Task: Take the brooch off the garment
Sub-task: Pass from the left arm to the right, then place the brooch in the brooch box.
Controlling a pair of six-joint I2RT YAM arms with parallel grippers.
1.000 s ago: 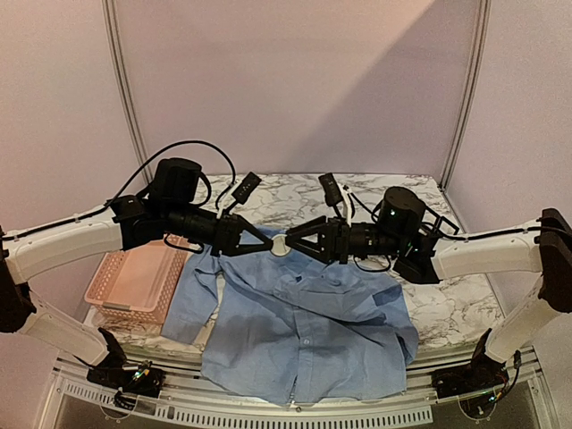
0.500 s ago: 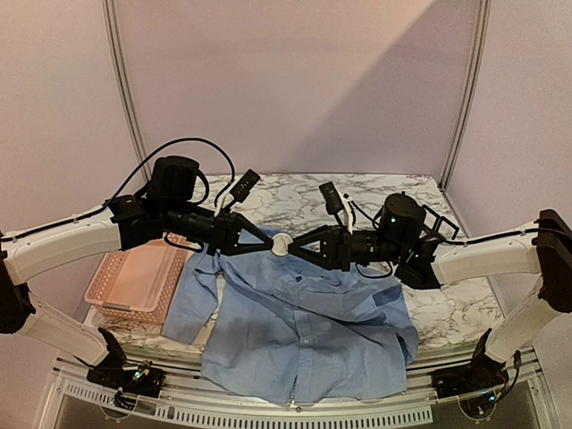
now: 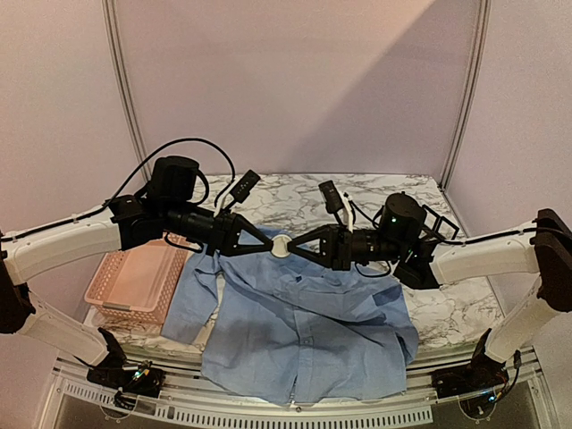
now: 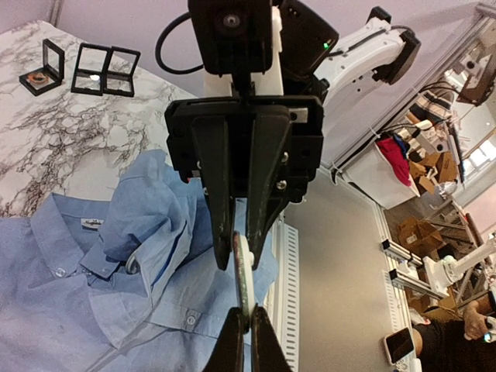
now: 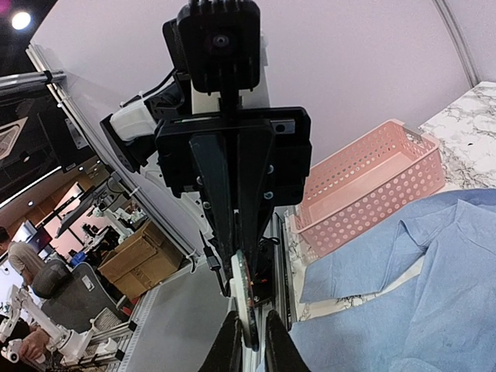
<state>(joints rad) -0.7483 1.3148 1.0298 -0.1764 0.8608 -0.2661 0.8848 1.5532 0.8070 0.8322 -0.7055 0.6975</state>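
Right hand (image 3: 291,248) narrowed onto brooch (image 3: 280,246), basket (image 3: 136,281) apart.

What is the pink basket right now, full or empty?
Empty. The right wrist view looks into the pink basket and shows only its bare floor and perforated walls; nothing lies inside.

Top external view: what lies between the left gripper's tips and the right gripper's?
The brooch, a small white disc, held above the garment. The left gripper pinches it; the right gripper straddles it. Both wrist views show it edge-on.
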